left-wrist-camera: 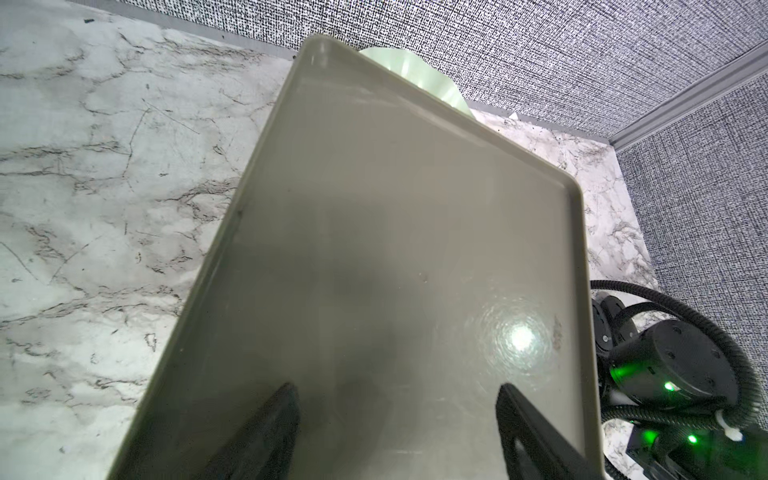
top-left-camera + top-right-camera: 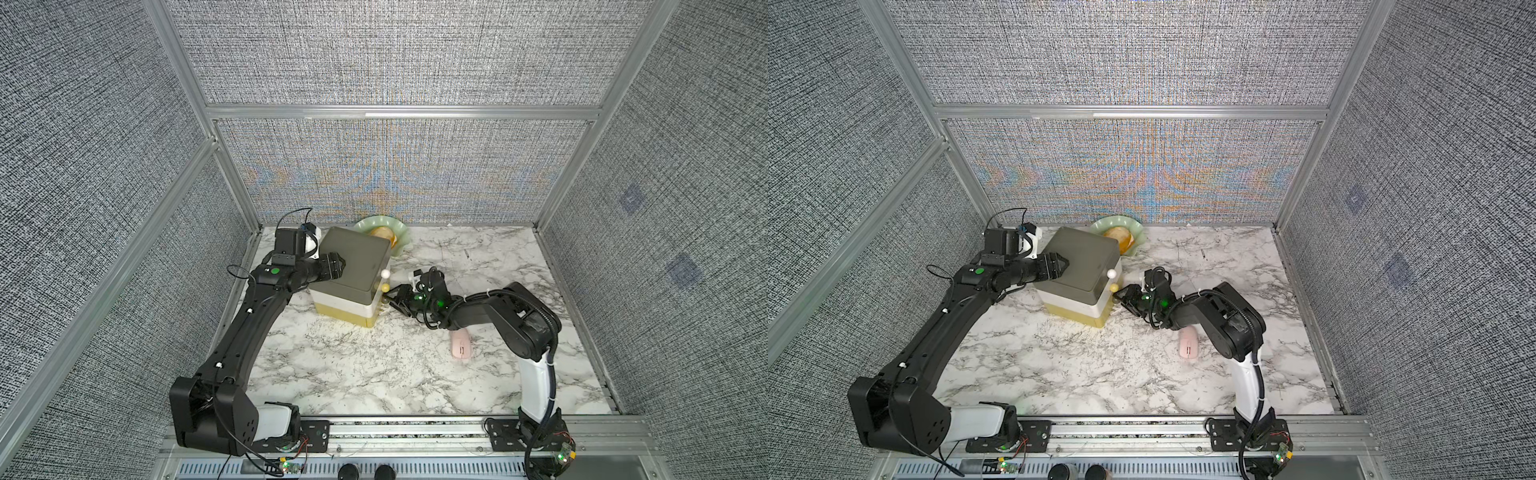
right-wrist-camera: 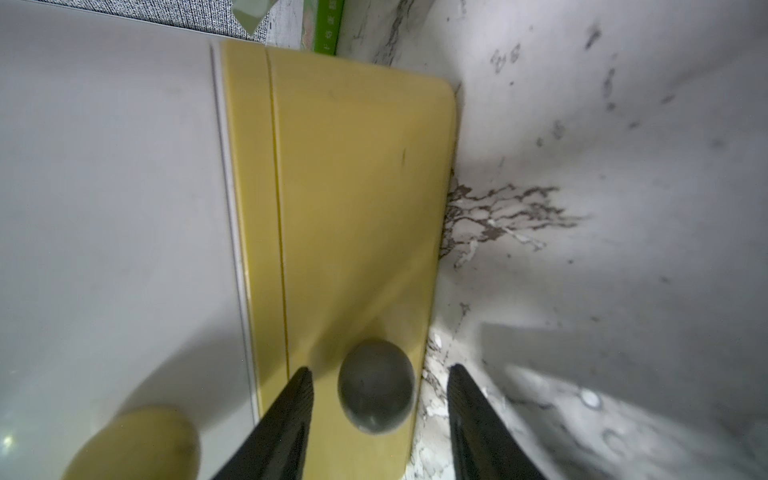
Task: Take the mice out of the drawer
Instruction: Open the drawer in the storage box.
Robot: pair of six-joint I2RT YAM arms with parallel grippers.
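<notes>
A pale pink mouse lies on the marble table, just in front of my right arm. No other mice show. The drawer unit has an olive-grey top, a white middle drawer and a yellow bottom drawer, and all its drawers look pushed in. My right gripper is open, with one jaw on each side of the bottom drawer's grey knob and a gap on both sides. My left gripper is open above the unit's top with nothing between its jaws.
A white knob and a yellow knob stick out of the unit's front above my right gripper. A pale green plate with a bread-like item stands behind the unit against the back wall. Fabric walls close in three sides.
</notes>
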